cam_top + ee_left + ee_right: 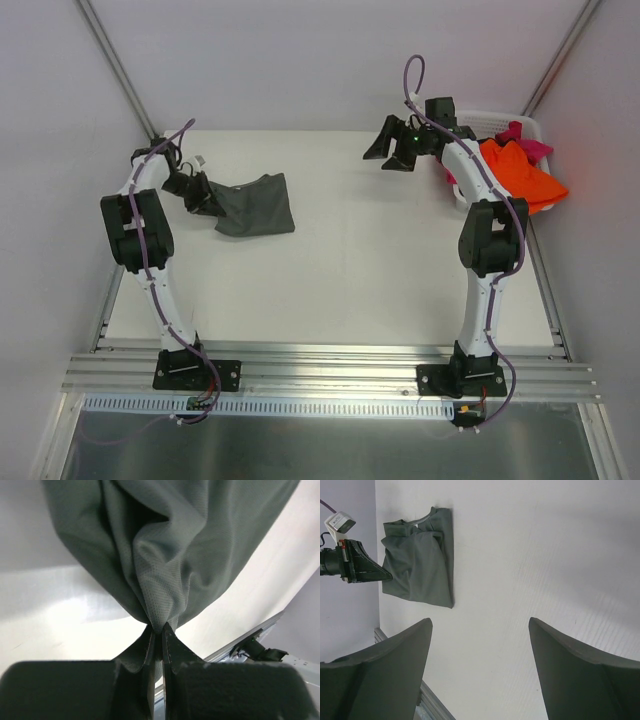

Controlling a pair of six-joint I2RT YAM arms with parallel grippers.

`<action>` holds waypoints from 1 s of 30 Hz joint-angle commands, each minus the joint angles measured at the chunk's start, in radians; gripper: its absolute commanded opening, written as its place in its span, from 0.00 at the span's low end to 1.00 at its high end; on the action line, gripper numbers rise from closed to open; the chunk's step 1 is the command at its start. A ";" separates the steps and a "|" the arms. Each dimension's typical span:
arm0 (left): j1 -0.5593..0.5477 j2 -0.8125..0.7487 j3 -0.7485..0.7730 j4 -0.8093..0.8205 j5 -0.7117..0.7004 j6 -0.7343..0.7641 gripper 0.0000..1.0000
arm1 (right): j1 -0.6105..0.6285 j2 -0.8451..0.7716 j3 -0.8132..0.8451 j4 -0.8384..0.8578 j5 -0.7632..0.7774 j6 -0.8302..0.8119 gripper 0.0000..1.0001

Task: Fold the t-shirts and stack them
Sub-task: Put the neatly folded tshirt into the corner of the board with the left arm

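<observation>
While left tool (157, 628) pinches grey shirt (175, 545), only overhead shows orange shirt (520, 178) near wide-spread right tool (390, 150).

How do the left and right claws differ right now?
The left claw is shut, pinching the grey t-shirt; the right claw is open and empty. The left claw is down at the cloth; the right claw hangs above the table near the basket. Both are dark.
</observation>
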 commanded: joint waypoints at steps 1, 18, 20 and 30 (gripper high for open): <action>0.062 -0.063 0.012 -0.125 -0.061 0.093 0.00 | -0.001 -0.034 -0.008 -0.011 0.007 -0.024 0.82; 0.242 0.004 0.217 -0.384 -0.373 0.250 0.00 | 0.008 -0.008 -0.008 -0.008 0.010 -0.028 0.83; 0.256 0.024 0.269 -0.422 -0.402 0.262 0.00 | 0.011 -0.006 -0.006 -0.005 0.007 -0.024 0.83; 0.323 0.087 0.358 -0.476 -0.519 0.306 0.00 | 0.011 -0.001 -0.011 0.007 -0.001 -0.014 0.83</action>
